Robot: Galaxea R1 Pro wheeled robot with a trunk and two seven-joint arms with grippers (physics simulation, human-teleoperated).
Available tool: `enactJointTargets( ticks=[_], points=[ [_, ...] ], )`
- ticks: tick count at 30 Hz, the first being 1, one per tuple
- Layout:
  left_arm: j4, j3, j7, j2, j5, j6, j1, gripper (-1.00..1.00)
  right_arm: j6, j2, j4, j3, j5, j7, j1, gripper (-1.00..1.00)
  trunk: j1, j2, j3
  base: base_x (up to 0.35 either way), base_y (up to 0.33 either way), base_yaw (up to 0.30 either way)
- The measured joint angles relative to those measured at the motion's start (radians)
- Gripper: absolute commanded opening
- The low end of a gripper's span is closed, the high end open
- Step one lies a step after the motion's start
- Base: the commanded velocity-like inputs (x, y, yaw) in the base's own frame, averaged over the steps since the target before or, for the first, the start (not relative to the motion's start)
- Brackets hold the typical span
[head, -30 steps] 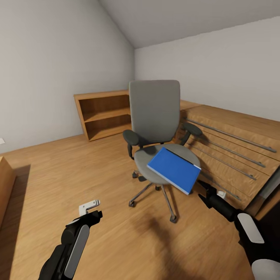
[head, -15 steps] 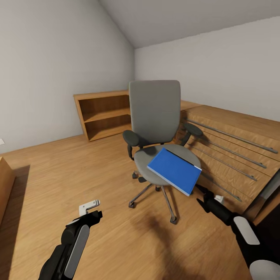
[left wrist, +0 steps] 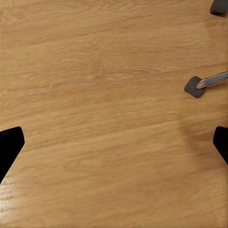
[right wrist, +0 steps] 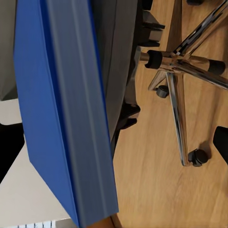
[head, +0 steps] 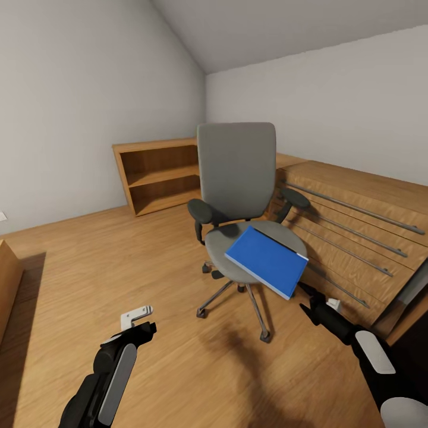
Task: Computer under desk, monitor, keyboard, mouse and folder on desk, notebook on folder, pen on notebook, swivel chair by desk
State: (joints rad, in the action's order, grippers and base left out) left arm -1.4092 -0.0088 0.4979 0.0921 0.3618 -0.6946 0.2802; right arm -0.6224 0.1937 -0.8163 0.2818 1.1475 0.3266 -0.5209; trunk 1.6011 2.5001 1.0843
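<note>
The folder (head: 266,260) is lying flat on the seat of the swivel chair (head: 238,178), its near corner jutting out past the seat's front edge toward my right gripper (head: 307,299), which is reaching in just below and in front of that overhang; through my right wrist camera I am looking at the folder (right wrist: 61,118) edge-on, close, with nothing between my parted fingertips. I am judging that I should be sliding one finger under the overhanging edge and one above, level with the cover, then closing gently so the chair is not rolling away on its casters. My left gripper (head: 139,318) is hanging spread and empty over the wooden floor (left wrist: 104,95). I am reading no brand, label or writing anywhere.
</note>
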Motion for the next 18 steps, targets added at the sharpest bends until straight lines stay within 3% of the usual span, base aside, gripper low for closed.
enactJointTargets(
  ticks=[4,10,18],
  points=[
    [0.000,0.000,0.000,0.000,0.000,0.000,0.000,1.00,0.000,0.000,-0.001,-0.006,0.000,0.001,0.000,1.00,0.000,0.000,0.000,0.000,0.000,0.000],
    [-0.001,0.000,0.000,0.000,-0.001,0.000,0.000,1.00,0.000,0.001,-0.005,-0.053,0.000,0.016,0.000,1.00,0.000,0.000,0.000,0.000,0.000,0.000],
    [0.000,-0.001,0.001,0.000,-0.001,0.000,0.000,1.00,0.000,0.001,-0.006,-0.064,0.000,0.033,0.000,1.00,0.000,0.000,0.000,0.000,0.000,0.000]
  ],
)
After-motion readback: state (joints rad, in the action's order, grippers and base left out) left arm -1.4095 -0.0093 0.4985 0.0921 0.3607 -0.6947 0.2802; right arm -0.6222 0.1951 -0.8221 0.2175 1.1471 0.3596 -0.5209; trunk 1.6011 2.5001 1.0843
